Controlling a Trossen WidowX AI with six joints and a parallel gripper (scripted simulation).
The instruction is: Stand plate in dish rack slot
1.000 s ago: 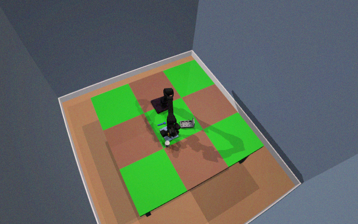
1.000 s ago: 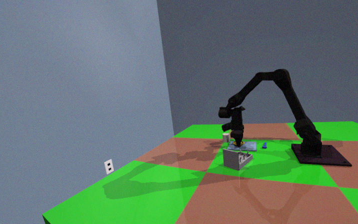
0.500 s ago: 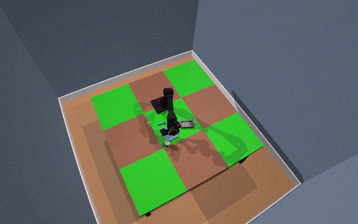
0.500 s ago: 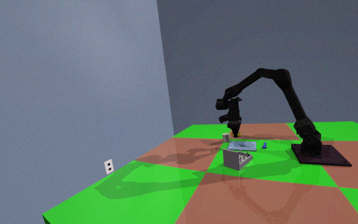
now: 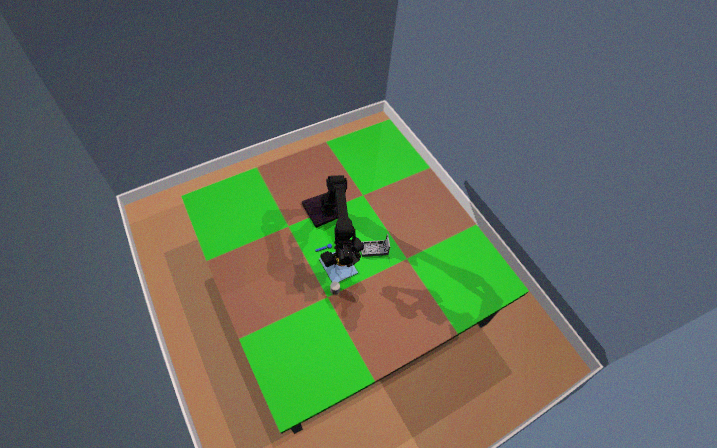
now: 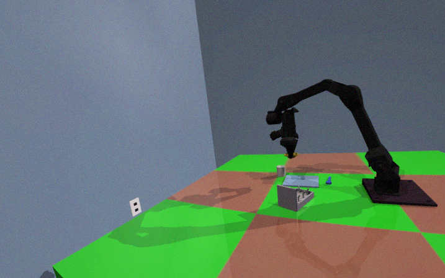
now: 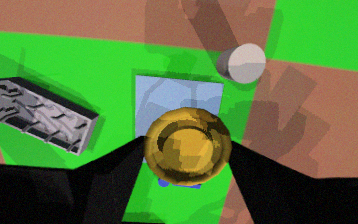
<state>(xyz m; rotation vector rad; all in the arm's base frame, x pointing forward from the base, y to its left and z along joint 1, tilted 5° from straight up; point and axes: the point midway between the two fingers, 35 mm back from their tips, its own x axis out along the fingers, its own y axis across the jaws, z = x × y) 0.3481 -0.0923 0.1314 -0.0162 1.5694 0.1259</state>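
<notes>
The plate (image 7: 188,146), a small gold dish, sits in the lower middle of the wrist view, clamped across its width by the gripper (image 7: 187,150), whose black fingers press on its left and right rims. In the exterior view it hangs high above the bench (image 6: 189,241), over the pale blue mat (image 6: 301,180). The hold is on opposite edges of a round, shallow thing, so the contact patches are probably small; a quick swing or wrist turn could let the plate pivot or slip out and fall onto the mat. The rack (image 7: 40,117) lies at the left of the wrist view, well apart from the plate, so the carry includes a sideways move plus a turn to upright. If the plate comes in tilted or off a gap, its rim may strike a rail, or shove the light rack. The white cup (image 7: 243,63) at upper right and a blue item (image 6: 328,180) beside the mat look out of the path.
</notes>
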